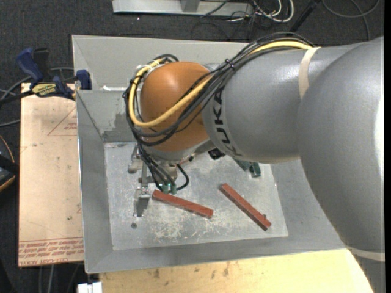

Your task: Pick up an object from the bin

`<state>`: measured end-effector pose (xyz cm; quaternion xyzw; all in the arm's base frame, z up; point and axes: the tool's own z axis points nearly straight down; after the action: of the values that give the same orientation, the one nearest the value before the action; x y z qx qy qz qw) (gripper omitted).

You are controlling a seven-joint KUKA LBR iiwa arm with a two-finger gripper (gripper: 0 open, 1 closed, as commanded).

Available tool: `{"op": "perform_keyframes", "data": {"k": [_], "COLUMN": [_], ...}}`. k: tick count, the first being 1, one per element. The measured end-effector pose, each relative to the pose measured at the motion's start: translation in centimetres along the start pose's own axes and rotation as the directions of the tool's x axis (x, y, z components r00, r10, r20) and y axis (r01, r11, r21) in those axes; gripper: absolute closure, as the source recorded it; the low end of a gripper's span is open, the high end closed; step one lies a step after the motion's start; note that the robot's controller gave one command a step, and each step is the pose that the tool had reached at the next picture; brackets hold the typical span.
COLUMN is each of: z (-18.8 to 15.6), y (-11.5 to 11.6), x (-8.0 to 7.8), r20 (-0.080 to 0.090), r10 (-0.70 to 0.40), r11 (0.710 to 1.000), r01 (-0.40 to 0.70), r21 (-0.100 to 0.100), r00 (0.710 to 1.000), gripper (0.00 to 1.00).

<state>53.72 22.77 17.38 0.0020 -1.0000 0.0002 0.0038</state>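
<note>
From my seat the arm (293,102) is the biggest thing in sight: a thick grey body coming in from the right and covering most of the right half and the back of the bin (91,182). The bin is grey metal with sloping walls, and its flat floor is scuffed white in patches.

At the arm's wrist sits a rounded orange cover (174,102), hanging over the back left part of the bin floor. Black and yellow cables (146,119) loop round it.

Two flat sticks lie on the floor towards the front edge, well apart from each other. The reddish-brown stick (183,203) lies near the middle of the front part, slanting down towards the front right. The second stick (244,206), the same colour, lies closer to the right wall and slants more steeply the same way.

The gripper (142,200) hangs below the orange cover, low over the floor near the left wall. It is just beside the left end of the reddish-brown stick. I cannot tell whether it is spread or pressed together, nor whether it touches that stick.

A small teal piece (253,170) peeks out from under the arm, behind the second stick.
</note>
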Motion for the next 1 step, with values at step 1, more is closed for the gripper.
{"op": "perform_keyframes", "data": {"k": [1], "z": [-0.4], "y": [-0.1], "x": [-0.22], "r20": [0.007], "r10": [0.003], "r11": [1.0], "r01": [-0.003], "r21": [-0.002], "r00": [1.0], "gripper": [0.0]}}
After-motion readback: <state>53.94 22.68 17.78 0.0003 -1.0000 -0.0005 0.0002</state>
